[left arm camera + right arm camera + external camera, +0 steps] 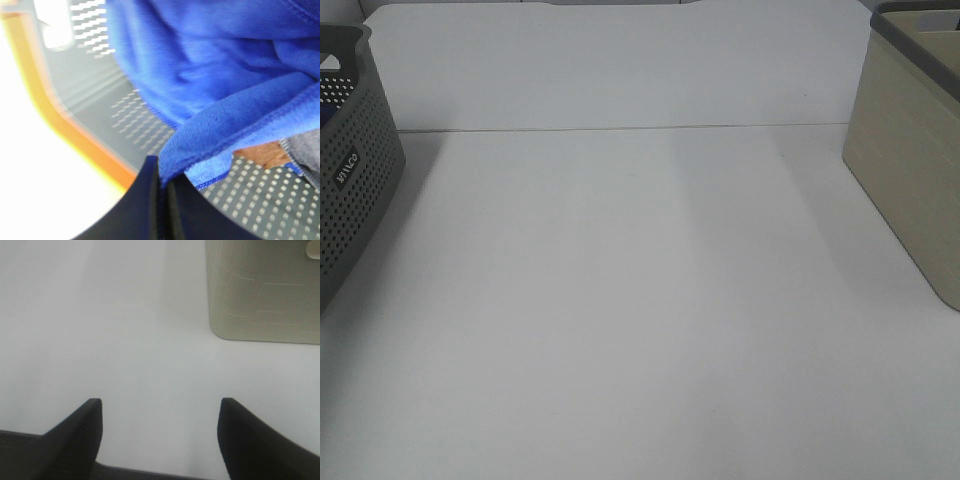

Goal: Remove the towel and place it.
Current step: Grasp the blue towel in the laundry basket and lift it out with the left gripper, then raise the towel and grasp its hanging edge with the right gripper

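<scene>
The towel [215,65] is royal-blue plush cloth, bunched inside the grey perforated basket [100,95], and it fills most of the left wrist view. My left gripper [161,165] is shut, with a stitched fold of the towel's edge pinched between its dark fingers. In the exterior high view neither gripper shows, and only a hint of blue appears through the grey basket [350,170] at the far left. My right gripper [161,402] is open over bare white table and holds nothing.
A beige basket [910,150] stands at the table's right edge, also in the right wrist view as the beige basket [265,295]. The grey basket has a dark grey rim [60,120]. A brownish item [265,152] lies under the towel. The white table [640,300] lies between the baskets.
</scene>
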Robot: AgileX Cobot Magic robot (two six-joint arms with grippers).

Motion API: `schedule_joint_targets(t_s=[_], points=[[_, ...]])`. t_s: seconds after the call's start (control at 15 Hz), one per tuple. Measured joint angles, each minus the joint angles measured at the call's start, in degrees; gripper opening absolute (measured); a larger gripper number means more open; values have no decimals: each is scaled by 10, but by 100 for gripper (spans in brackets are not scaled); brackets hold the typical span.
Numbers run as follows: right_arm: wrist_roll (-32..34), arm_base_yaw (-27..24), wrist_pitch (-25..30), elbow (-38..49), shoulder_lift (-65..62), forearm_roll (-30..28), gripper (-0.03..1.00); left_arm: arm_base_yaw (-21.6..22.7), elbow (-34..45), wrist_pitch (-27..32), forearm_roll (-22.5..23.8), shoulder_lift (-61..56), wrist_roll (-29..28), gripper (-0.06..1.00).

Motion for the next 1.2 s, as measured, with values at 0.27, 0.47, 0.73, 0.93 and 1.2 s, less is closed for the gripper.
schedule_joint_targets(t_s=[0.27,0.47,0.73,0.93,1.2], points=[[0,0,0,0,0,0,66,-1,0,2,-84,-114,-20,0],[0,0,0,0,0,0,66,-1,0,-3,-135,-188,-21,0],[0,0,0,0,0,0,66,-1,0,-40,-191,-243,-23,0],[0,0,0,0,0,0,66,-29,-50,-32,-209,-246,-48,0],[-2,0,-3,-1,0,1,66,-100,-120,-33,-205,-234,-74,0]])
